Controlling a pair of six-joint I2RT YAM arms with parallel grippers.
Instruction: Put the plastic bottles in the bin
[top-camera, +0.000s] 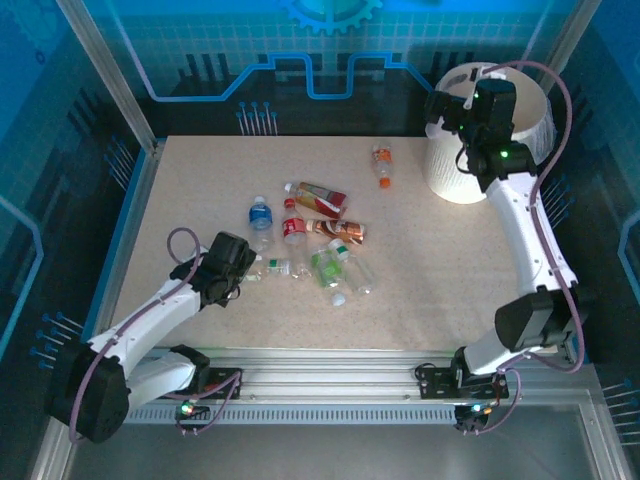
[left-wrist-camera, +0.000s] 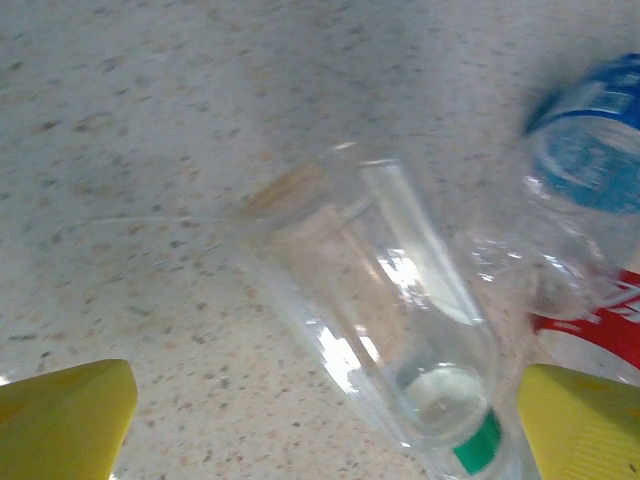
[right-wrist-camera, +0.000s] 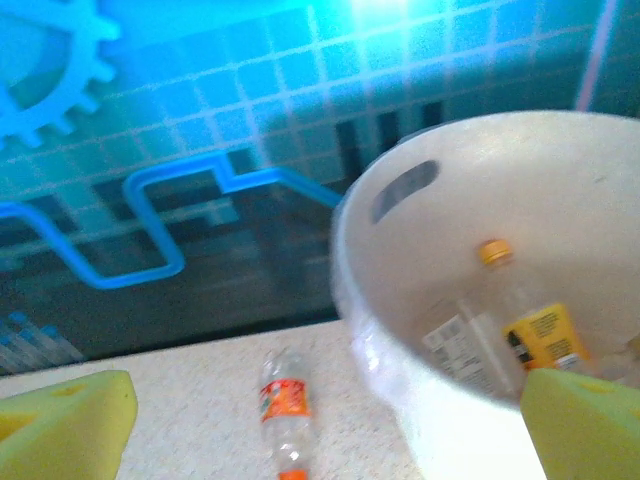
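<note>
Clear green-banded bottle (left-wrist-camera: 400, 330) between spread left fingers (left-wrist-camera: 70, 420), right fingers (right-wrist-camera: 60, 420) apart at white bin (right-wrist-camera: 450, 230)

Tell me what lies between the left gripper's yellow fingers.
A clear plastic bottle with a green ring lies on the speckled table, seen in the left wrist view.
</note>
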